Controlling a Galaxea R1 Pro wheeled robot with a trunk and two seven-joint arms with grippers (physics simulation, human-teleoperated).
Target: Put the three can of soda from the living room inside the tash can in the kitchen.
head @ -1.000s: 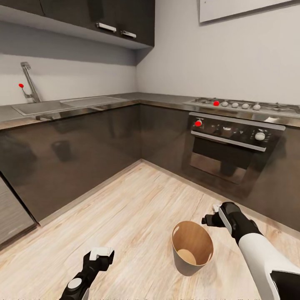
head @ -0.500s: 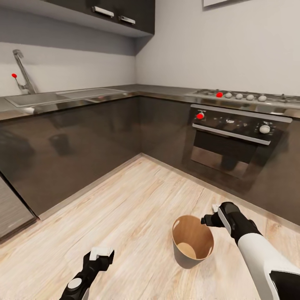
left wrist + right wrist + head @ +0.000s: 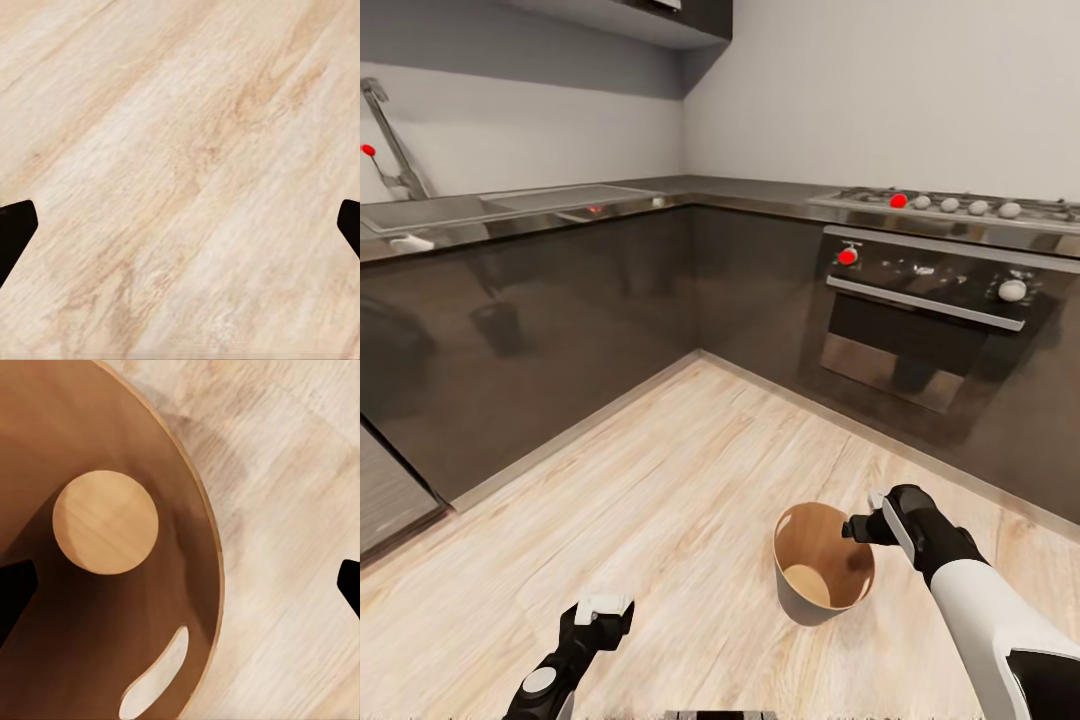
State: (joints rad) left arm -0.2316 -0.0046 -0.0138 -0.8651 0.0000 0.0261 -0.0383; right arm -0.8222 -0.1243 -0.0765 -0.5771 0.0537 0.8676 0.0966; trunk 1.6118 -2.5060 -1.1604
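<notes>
Kitchen corner, view tipped further down toward the floor.

Camera shift, not scenery: counter (image 3: 560, 215), oven (image 3: 920, 320) and faucet riding higher in the picture than 1 s ago, upper cabinets nearly gone. Tash can (image 3: 800, 590) standing on the plank floor (image 3: 660, 480), slightly higher in frame, inside bare — 0 of 3 cans in, by the look of it. Right gripper (image 3: 860, 525) hanging over the rim, spread wide and empty. Left gripper (image 3: 603, 610) low and near, spread over bare floor, holding nothing.

Upper body tipped forward, arms with it; tash can (image 3: 824, 562) unmoved.
</notes>
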